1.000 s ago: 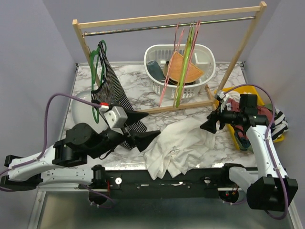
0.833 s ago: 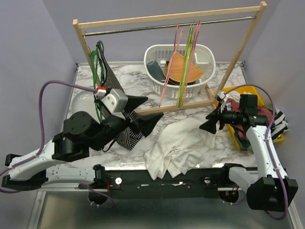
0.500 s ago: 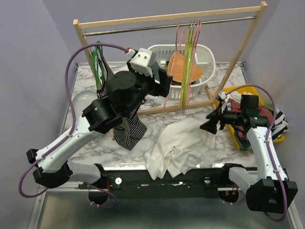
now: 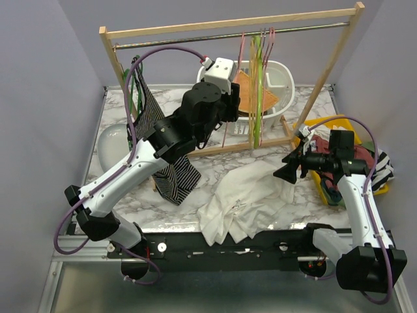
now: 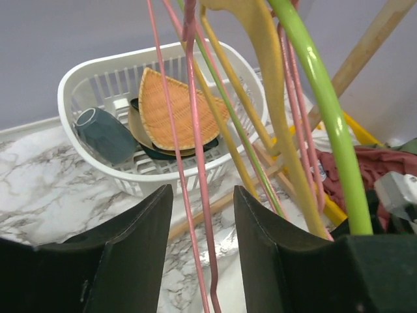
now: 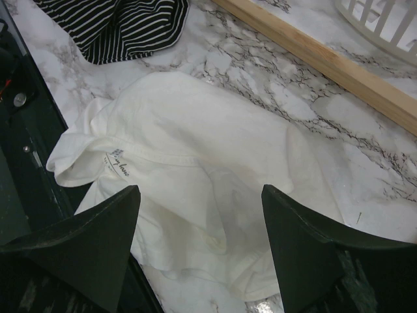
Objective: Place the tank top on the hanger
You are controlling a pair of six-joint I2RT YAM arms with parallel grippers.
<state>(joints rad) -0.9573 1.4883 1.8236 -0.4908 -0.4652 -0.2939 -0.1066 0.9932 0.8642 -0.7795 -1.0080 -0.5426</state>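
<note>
Lying crumpled at the near edge of the marble table (image 4: 225, 163), the tank top (image 4: 247, 199) sits in a loose heap, one fold spilling over the front rim, with no strap laid out for threading. Just above its right side hovers the right gripper (image 6: 200, 195), jaws spread wide and empty, probably poised to lift the cloth once a hanger arrives. Farther back, the left gripper (image 5: 201, 195) reaches among the hangers on the wooden rack (image 4: 195, 27). Its 2 fingers are parted, with the hanger (image 5: 195, 156) running between them unpinched, likely lined up for a grasp. It hangs from the rail beside the lime-green hanger (image 5: 319, 98), before the white basket (image 5: 107, 81).
</note>
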